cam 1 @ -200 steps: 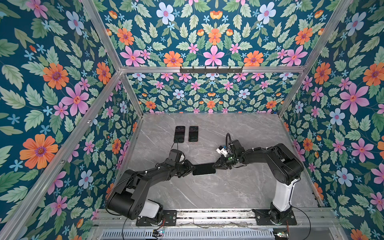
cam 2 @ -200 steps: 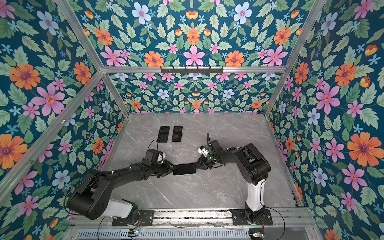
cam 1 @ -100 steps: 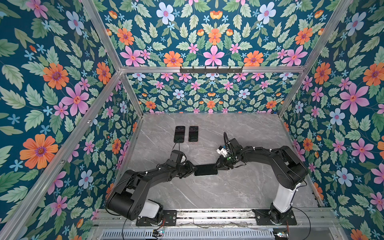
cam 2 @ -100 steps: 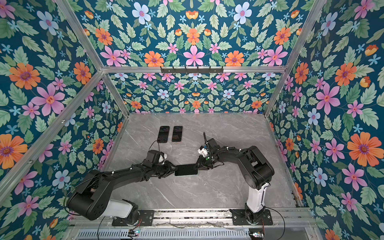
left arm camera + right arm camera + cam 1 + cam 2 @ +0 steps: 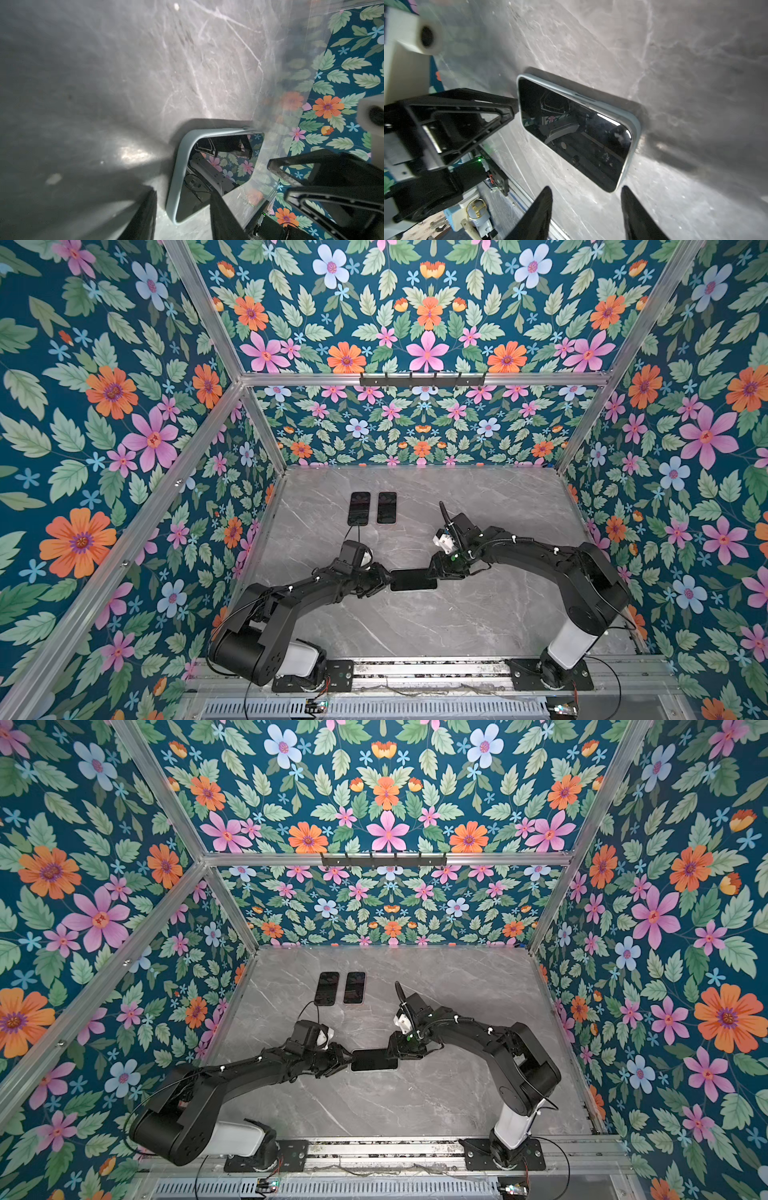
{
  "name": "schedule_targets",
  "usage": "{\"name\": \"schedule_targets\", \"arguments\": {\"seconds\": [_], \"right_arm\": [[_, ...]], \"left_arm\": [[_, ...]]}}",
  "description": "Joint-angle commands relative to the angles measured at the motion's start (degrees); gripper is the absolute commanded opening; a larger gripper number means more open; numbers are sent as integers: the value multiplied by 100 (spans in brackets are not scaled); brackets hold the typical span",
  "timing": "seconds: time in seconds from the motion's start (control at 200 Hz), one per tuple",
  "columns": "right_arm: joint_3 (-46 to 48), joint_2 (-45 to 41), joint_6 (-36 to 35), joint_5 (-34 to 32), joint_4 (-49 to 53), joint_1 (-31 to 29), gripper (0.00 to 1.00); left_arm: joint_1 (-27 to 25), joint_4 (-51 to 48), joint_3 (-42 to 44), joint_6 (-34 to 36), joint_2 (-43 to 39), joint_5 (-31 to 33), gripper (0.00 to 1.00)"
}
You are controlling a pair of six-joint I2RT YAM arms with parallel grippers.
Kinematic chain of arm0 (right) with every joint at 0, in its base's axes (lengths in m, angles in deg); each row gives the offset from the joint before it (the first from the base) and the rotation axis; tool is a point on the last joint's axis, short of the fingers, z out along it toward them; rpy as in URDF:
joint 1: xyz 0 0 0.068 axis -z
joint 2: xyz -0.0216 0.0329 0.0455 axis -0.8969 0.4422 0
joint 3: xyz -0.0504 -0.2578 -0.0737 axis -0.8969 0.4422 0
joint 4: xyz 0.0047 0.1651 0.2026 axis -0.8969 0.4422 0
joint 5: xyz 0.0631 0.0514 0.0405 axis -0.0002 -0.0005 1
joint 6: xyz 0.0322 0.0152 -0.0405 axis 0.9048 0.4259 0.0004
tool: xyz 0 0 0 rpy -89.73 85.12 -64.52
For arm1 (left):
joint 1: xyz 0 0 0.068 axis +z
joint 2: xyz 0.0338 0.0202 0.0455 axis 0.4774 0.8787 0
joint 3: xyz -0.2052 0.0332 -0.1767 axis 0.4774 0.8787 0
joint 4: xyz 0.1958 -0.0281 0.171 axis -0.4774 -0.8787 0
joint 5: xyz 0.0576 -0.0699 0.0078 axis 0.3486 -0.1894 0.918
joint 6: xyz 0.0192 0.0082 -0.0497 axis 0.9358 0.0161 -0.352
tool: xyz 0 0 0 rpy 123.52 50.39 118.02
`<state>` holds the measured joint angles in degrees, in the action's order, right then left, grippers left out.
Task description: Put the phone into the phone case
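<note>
Nearly done: finding phone (image 5: 571, 135) seemingly seated in case (image 5: 635, 126) on counter (image 5: 675, 62); noting left hand (image 5: 182, 193) and right hand (image 5: 586, 188) gaping, gripping nothing.

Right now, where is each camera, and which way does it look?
Both top views: high up, looking down at the table; left arm and right arm show.
Left wrist: behind the visible left gripper, facing the phone.
Right wrist: behind the visible right gripper, facing the phone's other end.
Shared: all show the phone; each wrist view shows the other gripper.
</note>
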<state>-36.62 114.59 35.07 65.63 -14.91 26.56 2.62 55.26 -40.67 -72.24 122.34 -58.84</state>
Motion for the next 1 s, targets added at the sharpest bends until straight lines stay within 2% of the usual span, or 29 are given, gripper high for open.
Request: {"name": "schedule_targets", "arguments": {"seconds": [0.0,0.095,0.19,0.405,0.815,1.0], "right_arm": [[275,-217,390,-655,185,-101,46],[581,-524,690,-771,-146,-154,34],[673,-547,803,-854,-332,-207,30],[723,-390,955,-697,-695,-218,28],[546,-59,851,-621,-524,-217,19],[463,-464,768,-1116,-33,-218,19]], "left_arm": [[-110,-270,-14,182,-18,-39,46],[-188,-232,40,237,-121,-6,46],[-210,-170,41,246,-51,-22,45],[-259,53,31,231,147,-144,41],[-258,-51,-46,316,219,-85,41],[-259,-147,-42,348,163,-32,41]]}}
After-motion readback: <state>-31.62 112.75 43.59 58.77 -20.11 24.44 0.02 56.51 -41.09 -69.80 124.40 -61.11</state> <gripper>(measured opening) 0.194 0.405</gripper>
